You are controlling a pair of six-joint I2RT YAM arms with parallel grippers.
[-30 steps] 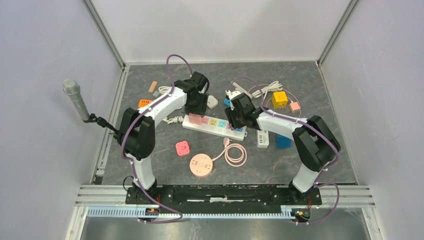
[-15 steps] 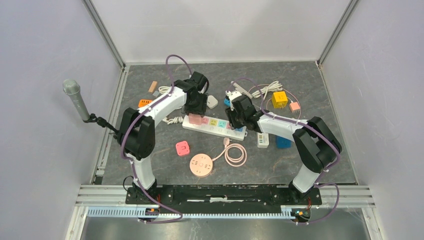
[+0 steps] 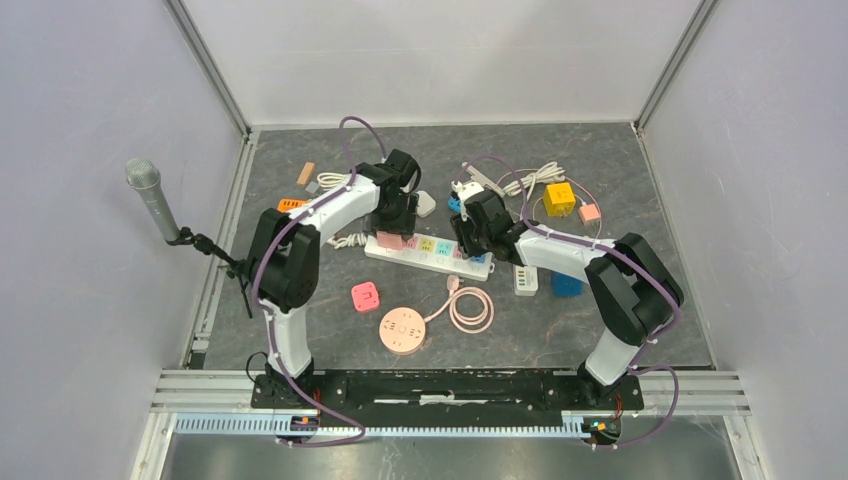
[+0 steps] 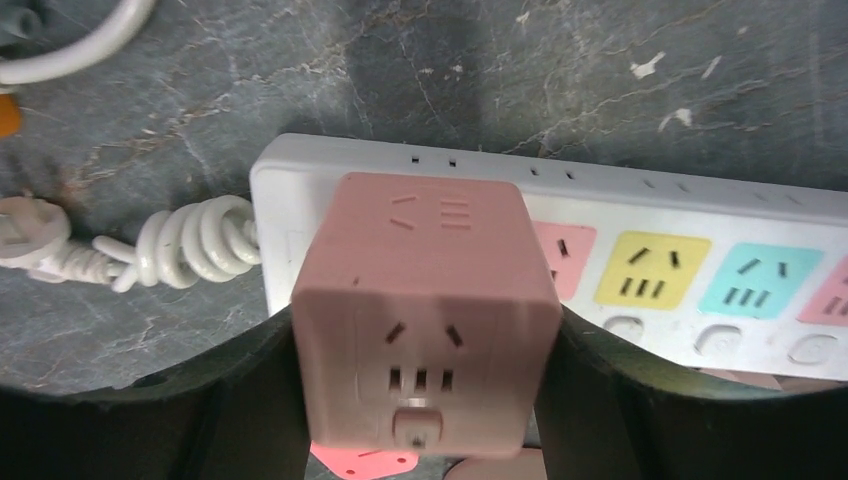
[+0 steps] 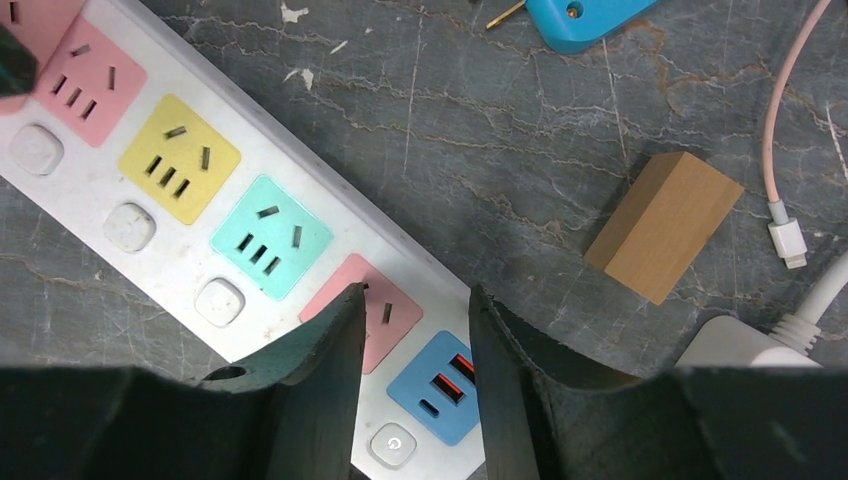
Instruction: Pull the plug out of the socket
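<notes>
Left elbow [image 3: 285, 255] shifted | left hand [image 4: 420, 345] grips one plug [image 4: 425, 290] | right hand [image 5: 412, 305] seemingly ajar

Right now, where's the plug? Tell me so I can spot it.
Find the long white strip mid-table. At its left end a pink cube, the plug, stands between black jaws. The coloured sockets beside it lie flat; only it sticks up.

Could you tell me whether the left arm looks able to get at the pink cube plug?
Likely yes: the left pincer straddles the pink cube plug on the white power strip, its fingers seemingly touching both sides, nothing in between.
</notes>
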